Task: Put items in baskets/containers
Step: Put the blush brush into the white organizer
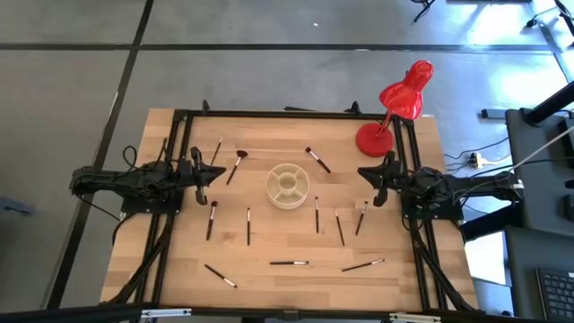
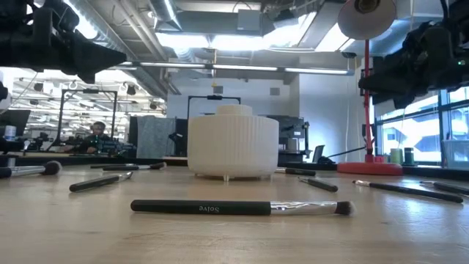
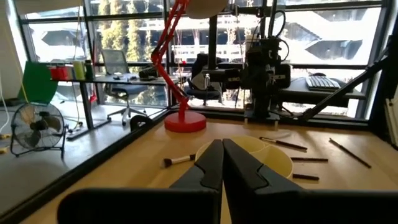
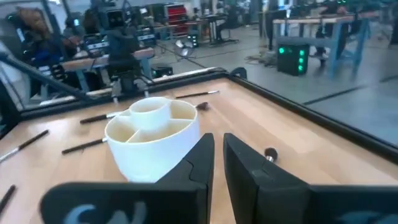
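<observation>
Several thin dark-handled makeup brushes lie flat and scattered on the wooden table around the container, for instance one brush (image 1: 236, 166) on its left, one brush (image 1: 317, 160) behind it and one brush (image 1: 290, 263) near the front edge, which is the closest brush (image 2: 242, 208) in the low view. The round cream container (image 1: 289, 185) with dividers and a centre cup (image 4: 152, 137) stands on the table's middle. My left gripper (image 1: 206, 172) hovers at the container's left, shut (image 3: 222, 143). My right gripper (image 1: 364, 171) hovers at its right, fingers together (image 4: 218, 138). Neither holds anything.
A red desk lamp stands with its round base (image 1: 374, 139) on the far right corner, its head (image 1: 408, 90) leaning beyond the table. A black frame (image 1: 269, 115) runs along the table's far and side edges. Bare wood lies between the brushes at the front.
</observation>
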